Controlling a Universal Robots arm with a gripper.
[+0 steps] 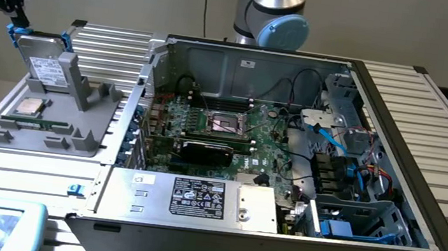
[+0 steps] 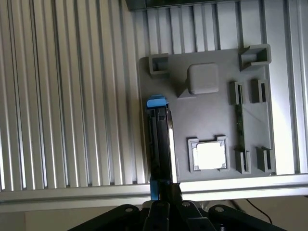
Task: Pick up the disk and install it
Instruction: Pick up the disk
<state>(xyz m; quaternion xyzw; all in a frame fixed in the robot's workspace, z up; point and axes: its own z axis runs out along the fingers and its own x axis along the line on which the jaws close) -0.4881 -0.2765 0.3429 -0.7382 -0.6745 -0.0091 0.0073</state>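
Disk (image 1: pixel 40 59) upright, long axis vertical; end effector (image 1: pixel 18 23) clamps top.

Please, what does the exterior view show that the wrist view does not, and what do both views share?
Exterior view: the open computer case, its green board, the arm. Wrist view: the disk from straight above, as a thin edge. Both: the grey holder, the square chip lying in it, and the claw shut on the standing disk's top.
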